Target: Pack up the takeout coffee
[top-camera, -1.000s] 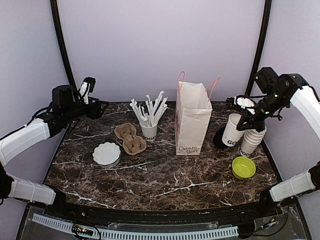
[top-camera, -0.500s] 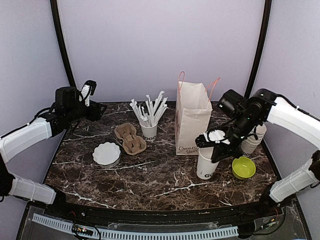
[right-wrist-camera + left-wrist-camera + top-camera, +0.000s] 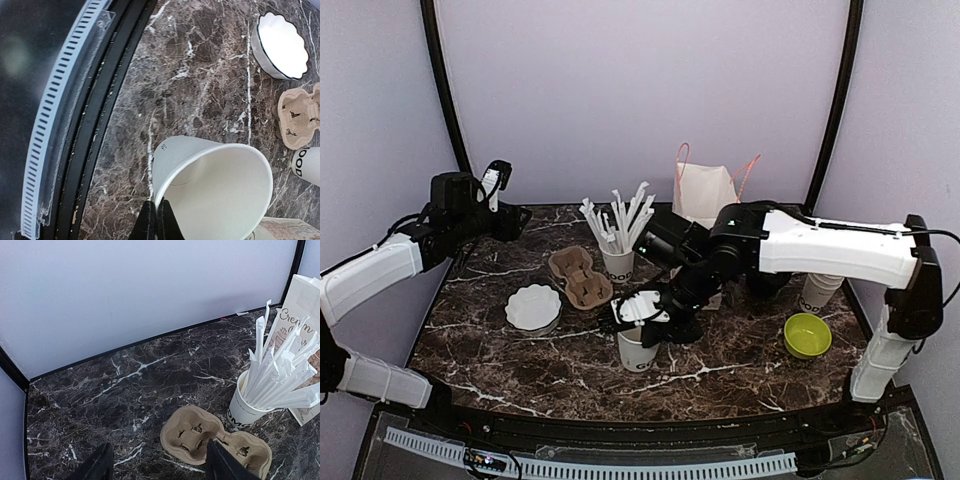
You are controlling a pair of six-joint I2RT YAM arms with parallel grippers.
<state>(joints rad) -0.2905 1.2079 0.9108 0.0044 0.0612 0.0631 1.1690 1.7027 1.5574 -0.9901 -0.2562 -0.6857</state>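
My right gripper [image 3: 642, 325] [image 3: 156, 212] is shut on the rim of a lidless, empty white paper cup [image 3: 638, 352] [image 3: 215, 190] with black lettering near its base. It holds the cup low over the front middle of the marble table [image 3: 520, 360]; I cannot tell whether the cup touches it. No takeout coffee shows in any view. My left gripper [image 3: 512, 217] [image 3: 159, 445] hangs open and empty over the back left, above a brown pulp cup carrier [image 3: 580, 277] [image 3: 192, 435].
A white cup of wrapped straws [image 3: 618, 262] [image 3: 245, 410] stands beside the carrier, a paper bag [image 3: 705, 195] behind my right arm. A scalloped white dish [image 3: 533, 306] [image 3: 282, 45] lies left. A green bowl [image 3: 807, 334] and stacked cups [image 3: 820, 290] are on the right.
My right arm has swung from the back right to the front middle, carrying the lidless cup down and left. The left arm has hardly moved.
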